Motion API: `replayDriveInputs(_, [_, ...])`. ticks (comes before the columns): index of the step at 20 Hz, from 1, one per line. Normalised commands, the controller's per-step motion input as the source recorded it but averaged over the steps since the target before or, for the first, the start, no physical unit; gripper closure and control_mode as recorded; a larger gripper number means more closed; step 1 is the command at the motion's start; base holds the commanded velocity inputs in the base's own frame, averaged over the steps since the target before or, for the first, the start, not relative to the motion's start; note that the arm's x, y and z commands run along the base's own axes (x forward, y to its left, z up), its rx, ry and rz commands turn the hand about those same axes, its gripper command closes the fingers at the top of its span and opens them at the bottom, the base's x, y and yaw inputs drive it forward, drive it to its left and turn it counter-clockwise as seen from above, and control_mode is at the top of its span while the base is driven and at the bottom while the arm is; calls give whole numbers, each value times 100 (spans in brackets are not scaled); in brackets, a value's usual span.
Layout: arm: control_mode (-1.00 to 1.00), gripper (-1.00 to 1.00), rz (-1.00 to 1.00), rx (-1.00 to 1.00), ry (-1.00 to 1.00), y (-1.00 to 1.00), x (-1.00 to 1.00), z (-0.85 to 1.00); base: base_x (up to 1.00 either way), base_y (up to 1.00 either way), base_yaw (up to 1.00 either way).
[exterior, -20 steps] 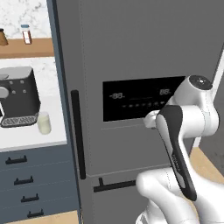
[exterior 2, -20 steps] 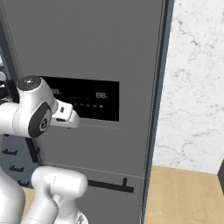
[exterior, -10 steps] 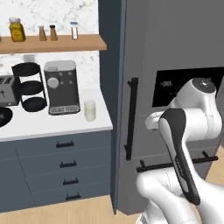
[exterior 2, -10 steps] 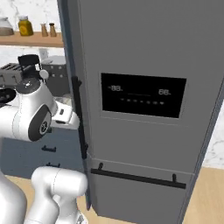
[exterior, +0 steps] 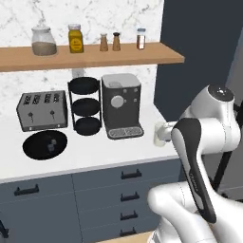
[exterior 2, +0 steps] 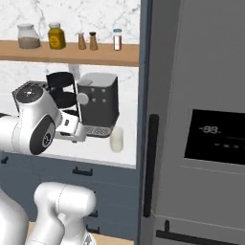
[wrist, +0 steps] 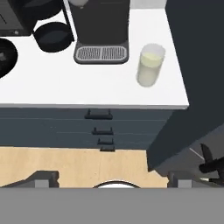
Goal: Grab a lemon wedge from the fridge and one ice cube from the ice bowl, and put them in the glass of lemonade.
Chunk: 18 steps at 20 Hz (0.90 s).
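Kitchen counter (wrist: 87,87) holds glass of lemonade (wrist: 150,65); fridge (exterior 2: 201,119) closed. End effector (wrist: 112,183) state indeterminate; should approach the handle squarely.

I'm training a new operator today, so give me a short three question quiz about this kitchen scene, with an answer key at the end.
1. True or false: the fridge door is open.
2. Multiple choice: the glass of lemonade stands on the counter
A. beside the toaster
B. to the right of the coffee machine, near the fridge
C. on the wooden shelf
3. Fill in: the three-tier black rack stands between the coffee machine and the ____.

Key
1. False: it is shut, with the display panel and bar handle facing out.
2. B
3. toaster
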Motion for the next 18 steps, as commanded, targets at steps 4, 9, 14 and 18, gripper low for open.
replayDriveInputs(4, [100,-100,0,0,0,0,0,0,81,100,-8])
replayDriveInputs(9, [100,-100,0,0,0,0,0,0,14,21,-4])
replayDriveInputs(14, [100,-100,0,0,0,0,0,0,44,7,-2])
replayDriveInputs(18, [100,-100,0,0,0,0,0,0,59,17,-1])
